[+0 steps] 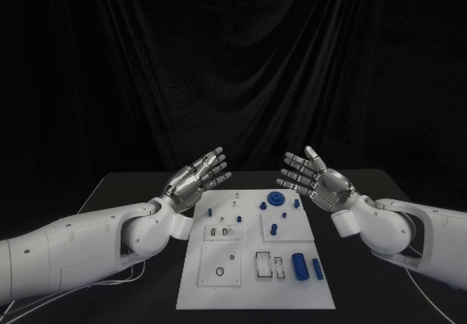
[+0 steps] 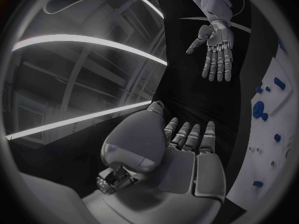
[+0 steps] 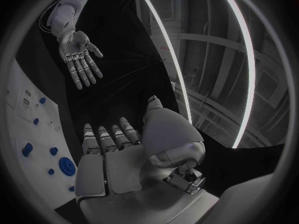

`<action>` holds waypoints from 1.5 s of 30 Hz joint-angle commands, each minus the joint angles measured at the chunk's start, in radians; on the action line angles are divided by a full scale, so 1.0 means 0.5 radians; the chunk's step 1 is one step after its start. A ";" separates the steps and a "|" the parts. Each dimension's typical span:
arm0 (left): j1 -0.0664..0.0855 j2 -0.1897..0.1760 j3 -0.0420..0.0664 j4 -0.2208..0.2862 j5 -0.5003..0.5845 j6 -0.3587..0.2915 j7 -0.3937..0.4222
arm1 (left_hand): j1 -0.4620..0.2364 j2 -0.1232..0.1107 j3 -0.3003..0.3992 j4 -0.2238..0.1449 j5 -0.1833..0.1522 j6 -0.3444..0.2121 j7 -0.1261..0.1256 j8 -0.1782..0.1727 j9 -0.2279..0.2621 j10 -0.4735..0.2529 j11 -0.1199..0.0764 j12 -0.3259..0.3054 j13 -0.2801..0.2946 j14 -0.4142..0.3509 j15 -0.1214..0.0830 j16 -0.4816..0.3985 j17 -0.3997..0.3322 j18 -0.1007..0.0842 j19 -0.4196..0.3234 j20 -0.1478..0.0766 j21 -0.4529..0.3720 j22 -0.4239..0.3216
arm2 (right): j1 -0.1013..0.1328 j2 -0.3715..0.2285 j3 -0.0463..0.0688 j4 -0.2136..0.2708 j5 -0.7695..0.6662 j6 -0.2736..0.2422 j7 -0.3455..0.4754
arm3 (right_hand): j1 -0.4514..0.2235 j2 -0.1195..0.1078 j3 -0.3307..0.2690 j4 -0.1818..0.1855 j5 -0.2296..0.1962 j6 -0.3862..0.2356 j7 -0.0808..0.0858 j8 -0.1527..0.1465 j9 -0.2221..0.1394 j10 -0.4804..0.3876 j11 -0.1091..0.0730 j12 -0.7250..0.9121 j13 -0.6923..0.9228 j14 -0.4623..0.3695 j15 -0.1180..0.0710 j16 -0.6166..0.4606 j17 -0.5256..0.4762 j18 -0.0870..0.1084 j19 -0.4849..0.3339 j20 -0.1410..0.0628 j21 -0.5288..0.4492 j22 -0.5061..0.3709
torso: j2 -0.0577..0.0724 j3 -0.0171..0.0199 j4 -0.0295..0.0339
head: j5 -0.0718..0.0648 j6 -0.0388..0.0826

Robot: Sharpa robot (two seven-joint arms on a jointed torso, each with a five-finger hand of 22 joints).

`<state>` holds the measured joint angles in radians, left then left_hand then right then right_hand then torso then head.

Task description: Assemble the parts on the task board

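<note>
Several blue parts (image 1: 299, 264) lie untouched on the white task board (image 1: 255, 300), lower centre of the frame. Above its far end the left hand (image 1: 198, 177) and right hand (image 1: 313, 179) hover with fingers spread, holding nothing. Assembly looks unstarted; next, one hand must descend to a part. Nothing blocks the way on the black table (image 1: 127, 185).
</note>
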<state>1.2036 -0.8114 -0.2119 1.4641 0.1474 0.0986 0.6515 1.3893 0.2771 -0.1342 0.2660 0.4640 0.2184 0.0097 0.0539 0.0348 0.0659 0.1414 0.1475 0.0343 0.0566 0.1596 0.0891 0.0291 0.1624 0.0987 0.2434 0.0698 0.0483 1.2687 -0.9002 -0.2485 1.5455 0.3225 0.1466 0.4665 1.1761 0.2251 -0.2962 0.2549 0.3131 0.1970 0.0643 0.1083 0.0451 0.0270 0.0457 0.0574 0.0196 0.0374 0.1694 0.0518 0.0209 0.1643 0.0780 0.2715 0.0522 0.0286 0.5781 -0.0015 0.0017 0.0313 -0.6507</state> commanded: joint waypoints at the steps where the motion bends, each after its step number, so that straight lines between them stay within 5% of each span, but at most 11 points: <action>1: 0.004 -0.038 0.002 0.033 -0.073 0.060 0.236 | 0.014 -0.001 0.019 0.000 0.009 0.035 0.011 0.015 0.005 0.015 0.027 0.049 0.007 0.023 0.018 0.034 0.006 -0.014 0.038 0.016 0.024 0.012 | 0.012 -0.034 0.002 0.019 -0.117 0.093 0.010 | 0.044 0.000 0.001 -0.020 0.059 0.081 0.034 0.040 0.014 0.049 0.068 0.111 0.025 0.078 0.035 0.089 0.023 0.025 0.090 0.029 0.046 0.025 | 0.025 0.0047 0.015 | 0.001 -0.021; 6: 0.005 -0.124 0.002 0.091 -0.074 0.035 0.291 | 0.021 -0.011 0.043 -0.011 0.018 0.073 0.040 0.030 0.010 0.043 0.056 0.143 0.018 0.051 0.047 0.083 0.011 -0.016 0.109 0.043 0.067 0.034 | 0.039 -0.085 0.002 0.044 -0.132 0.027 0.021 | 0.191 -0.014 0.027 -0.103 0.245 0.271 0.083 0.182 0.051 0.217 0.206 0.531 0.092 0.381 0.069 0.414 0.090 0.004 0.542 0.039 0.257 0.107 | 0.051 0.0040 0.021 | 0.011 -0.045; 10: 0.006 -0.204 0.002 0.133 -0.069 0.003 0.349 | 0.037 -0.024 0.081 -0.043 0.040 0.120 0.068 0.048 0.015 0.085 0.074 0.275 0.034 0.182 0.076 0.246 0.043 -0.015 0.296 0.070 0.186 0.094 | 0.063 -0.124 0.002 0.046 -0.155 -0.046 0.015 | 0.385 -0.035 0.090 -0.275 0.418 0.426 0.081 0.315 0.083 0.379 0.258 0.947 0.158 0.702 0.082 0.707 0.154 -0.019 0.926 0.040 0.417 0.160 | 0.088 -0.0048 0.028 | 0.011 -0.044; 14: 0.010 -0.268 0.004 0.162 -0.039 -0.010 0.403 | 0.046 -0.032 0.125 -0.070 0.059 0.178 0.098 0.067 0.021 0.133 0.083 0.414 0.052 0.405 0.091 0.510 0.103 -0.025 0.490 0.074 0.314 0.157 | 0.103 -0.155 0.002 0.041 -0.265 -0.143 0.011 | 0.523 -0.040 0.168 -0.440 0.498 0.555 0.103 0.458 0.110 0.426 0.274 1.141 0.187 0.885 0.065 0.856 0.197 -0.004 1.131 0.036 0.484 0.171 | 0.119 -0.0036 0.028 | 0.022 -0.079; 17: 0.020 -0.303 0.005 0.177 -0.025 -0.021 0.427 | 0.045 -0.041 0.161 -0.081 0.080 0.224 0.106 0.080 0.025 0.185 0.081 0.546 0.073 0.578 0.099 0.701 0.156 -0.034 0.601 0.071 0.393 0.191 | 0.148 -0.177 0.002 0.043 -0.421 -0.223 -0.013 | 0.660 -0.060 0.264 -0.590 0.478 0.631 0.157 0.528 0.115 0.516 0.298 1.317 0.229 1.308 -0.052 1.169 0.318 0.031 1.633 -0.076 0.868 0.349 | 0.124 -0.0043 0.027 | 0.043 -0.112; 22: 0.038 -0.344 0.005 0.217 -0.016 -0.027 0.447 | 0.043 -0.060 0.212 -0.087 0.114 0.286 0.131 0.098 0.031 0.238 0.105 0.679 0.092 0.685 0.129 0.850 0.198 -0.069 0.692 0.067 0.475 0.229 | 0.263 -0.186 0.002 0.054 -0.818 -0.381 -0.167 | 0.737 -0.113 0.320 -0.701 0.442 0.749 0.156 0.578 0.107 0.685 0.230 1.452 0.248 1.729 -0.189 1.476 0.401 0.036 1.825 -0.206 1.409 0.669 | 0.170 -0.0094 0.026 | 0.052 -0.141; 27: 0.050 -0.402 0.005 0.284 -0.018 -0.047 0.462 | 0.039 -0.081 0.247 -0.090 0.128 0.314 0.140 0.104 0.032 0.271 0.122 0.752 0.098 0.742 0.142 0.957 0.225 -0.085 0.746 0.064 0.537 0.258 | 0.392 -0.130 0.001 0.023 -1.306 -0.449 -0.435 | 0.713 -0.140 0.404 -0.716 0.355 0.878 0.167 0.576 0.068 0.895 0.203 1.444 0.184 2.012 -0.260 1.715 0.451 0.041 1.864 -0.254 1.878 0.973 | 0.196 -0.0153 0.024 | 0.066 -0.179; 31: 0.055 -0.451 0.006 0.339 -0.010 -0.058 0.465 | 0.039 -0.088 0.255 -0.094 0.136 0.321 0.143 0.105 0.032 0.277 0.126 0.764 0.098 0.732 0.153 0.965 0.224 -0.094 0.742 0.067 0.541 0.260 | 0.489 -0.064 0.001 -0.005 -1.860 -0.503 -0.666 | 0.679 -0.187 0.447 -0.697 0.219 0.967 0.160 0.534 0.052 1.038 0.177 1.377 0.121 2.187 -0.287 1.817 0.486 -0.037 2.176 -0.280 2.252 1.512 | 0.245 -0.0193 0.033 | 0.061 -0.188; 33: 0.057 -0.471 0.006 0.363 -0.002 -0.060 0.466 | 0.039 -0.089 0.259 -0.095 0.139 0.320 0.144 0.104 0.032 0.277 0.127 0.764 0.097 0.726 0.157 0.966 0.223 -0.097 0.738 0.068 0.541 0.260 | 0.521 -0.031 0.001 -0.017 -2.142 -0.549 -0.748 | 0.665 -0.209 0.492 -0.677 0.036 1.010 0.154 0.498 0.050 1.128 0.159 1.335 0.096 2.313 -0.292 1.879 0.512 -0.098 2.384 -0.286 2.461 1.869 | 0.266 -0.0227 0.043 | 0.053 -0.191; 36: 0.058 -0.491 0.006 0.388 0.004 -0.061 0.467 | 0.039 -0.091 0.262 -0.097 0.141 0.322 0.145 0.105 0.032 0.278 0.129 0.768 0.097 0.721 0.161 0.967 0.222 -0.100 0.736 0.069 0.541 0.261 | 0.547 0.006 0.001 -0.028 -2.469 -0.593 -0.853 | 0.623 -0.272 0.557 -0.630 -0.004 1.080 0.130 0.433 0.052 1.229 0.143 1.252 0.089 2.432 -0.303 1.949 0.559 -0.154 2.560 -0.296 2.645 2.196 | 0.276 -0.0246 0.049 | 0.051 -0.208; 45: 0.061 -0.518 0.007 0.425 0.018 -0.051 0.463 | 0.042 -0.112 0.268 -0.112 0.146 0.326 0.149 0.105 0.032 0.271 0.130 0.759 0.091 0.710 0.170 0.975 0.219 -0.109 0.727 0.070 0.542 0.261 | 0.594 0.111 0.002 -0.038 -3.335 -0.584 -1.213 | 0.615 -0.352 0.661 -0.605 -0.054 1.106 0.111 0.308 0.055 1.250 0.149 1.125 0.087 2.572 -0.293 2.096 0.835 -0.190 2.662 -0.286 2.756 2.405 | 0.337 -0.0460 0.073 | 0.034 -0.221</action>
<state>1.2312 -1.0695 -0.2095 1.6722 0.1451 0.0735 0.6775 1.4090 0.2331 -0.0033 0.2124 0.5331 0.3755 0.0823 0.1023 0.0500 0.1989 0.2060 0.5259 0.0815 0.4147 0.2396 0.5724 0.1396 0.1146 0.4655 0.2751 0.3349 0.1774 1.5637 -0.8473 -0.2482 1.5264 -1.0672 -0.1180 -0.0133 1.4835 0.0557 0.0301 -0.0484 0.2888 0.7467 0.1223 0.2667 0.0714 0.6506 0.1178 0.6242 0.0648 1.3191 0.0234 1.0969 0.4318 0.0772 1.4021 0.1295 1.4260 1.2237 0.7317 -0.0197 0.0324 0.0500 -0.7629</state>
